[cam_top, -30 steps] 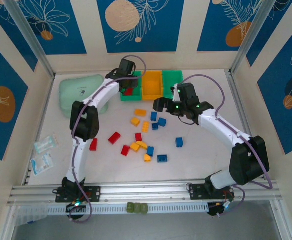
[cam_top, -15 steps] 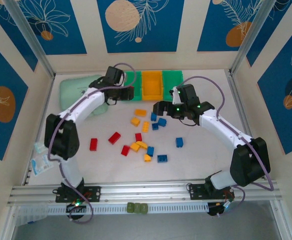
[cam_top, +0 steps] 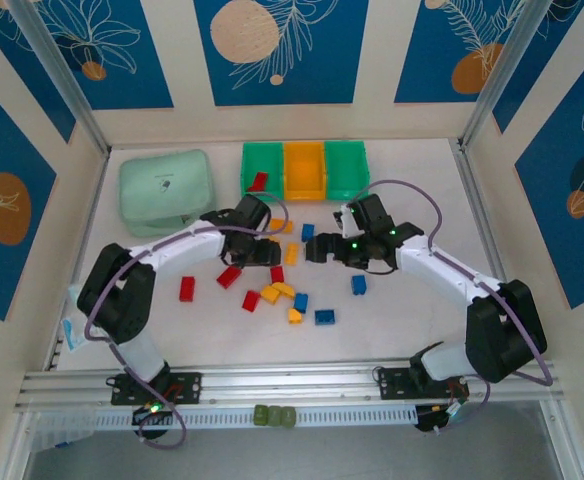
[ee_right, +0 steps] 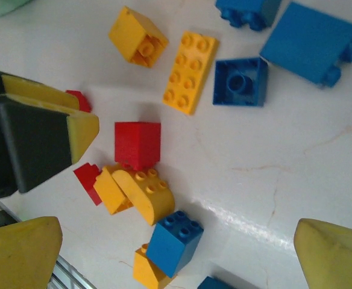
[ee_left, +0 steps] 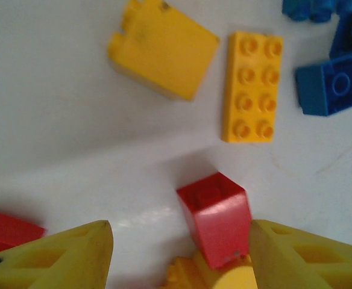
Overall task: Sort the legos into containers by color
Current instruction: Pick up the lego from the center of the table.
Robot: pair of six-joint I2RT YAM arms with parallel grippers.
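**Brick tally and bin contents, near to far**

Near edge first. One blue brick (cam_top: pixel 324 317) and one yellow brick (cam_top: pixel 294 316) lie closest to me, near each other. Just past them are a second blue (cam_top: pixel 300 302), a touching yellow pair (cam_top: pixel 276 291), and a small red (cam_top: pixel 251 300) just beside the pair. A lone red (cam_top: pixel 187 289) sits well out to the left and a lone blue (cam_top: pixel 358 284) to the right.

Mid-table there are two further reds: a left red (cam_top: pixel 229 276) near the pair, and a mid red (cam_top: pixel 277 274) touching the pair's far side.

The left gripper (cam_top: pixel 267 253) hangs close over the table here, fingers (ee_left: pixel 61 259) spread, gripping nothing. In its wrist view the mid red sits in the gap between the tips. I cannot tell whether one tip touches it.

The right gripper (cam_top: pixel 314 250) faces it from the right. Its fingers (ee_right: pixel 333 253) are spread wide and hold nothing.

Beyond lie a long yellow (cam_top: pixel 291 254) and a yellow block (ee_left: pixel 164 57) beside it. A far yellow (cam_top: pixel 283 227) is partly behind the left gripper. A blue cluster (ee_right: pixel 240 81) of three lies under the right gripper.

Loose on the table: red four, yellow six, blue six.

At the far edge, three bins are joined in a row. The left green bin (cam_top: pixel 270 160) holds two binned reds (cam_top: pixel 259 181). The orange bin (cam_top: pixel 305 172) and right green bin (cam_top: pixel 345 172) show bare floors. The mint box (cam_top: pixel 167 185) stands left of the bins, apart from them.
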